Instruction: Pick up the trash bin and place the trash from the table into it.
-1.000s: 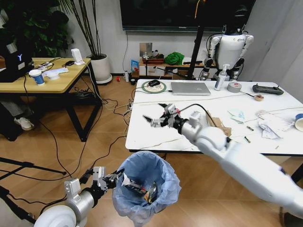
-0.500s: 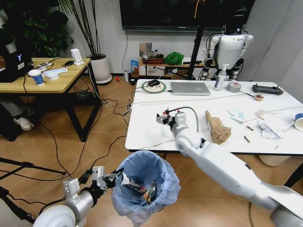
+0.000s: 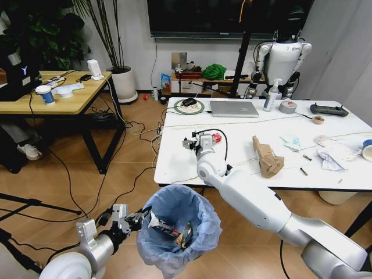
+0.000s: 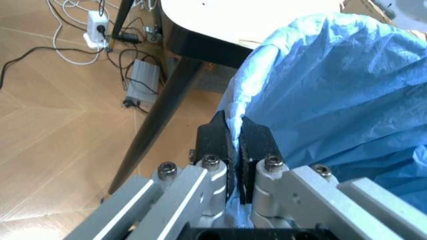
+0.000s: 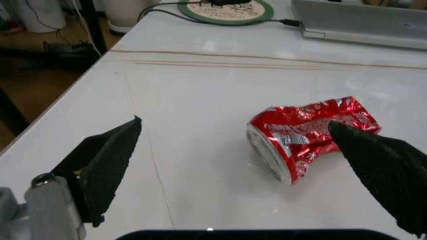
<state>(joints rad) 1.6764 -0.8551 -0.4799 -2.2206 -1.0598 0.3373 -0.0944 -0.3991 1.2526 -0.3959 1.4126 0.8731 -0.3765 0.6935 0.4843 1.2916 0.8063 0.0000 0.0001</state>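
Note:
The trash bin [image 3: 180, 229], dark with a light-blue bag, stands on the floor in front of the table [image 3: 174, 165]. My left gripper [image 3: 132, 220] is shut on the bag's rim [image 4: 235, 131], and wrappers lie inside the bin. My right gripper [image 3: 195, 143] hovers low over the table's left part, open wide. A crushed red can [image 3: 217, 138] lies on the tabletop close by; in the right wrist view this can [image 5: 303, 135] sits between the spread fingers [image 5: 100, 160], nearer one of them, untouched. More trash lies to the right: a crumpled brown paper bag [image 3: 266, 157] and white crumpled papers [image 3: 331, 157].
A laptop [image 3: 233, 108], a spray bottle [image 3: 271, 96], tape rolls [image 3: 288, 107] and a controller [image 3: 328, 109] line the table's far side. Cables run across the tabletop. A wooden desk [image 3: 55, 99] stands at the left, another robot [image 3: 285, 58] behind, and cables on the floor.
My right arm has swung its elbow to the left and down, turning the wrist, while the gripper stayed over the same part of the table. The red can now shows beside it. Left gripper and bin unmoved.

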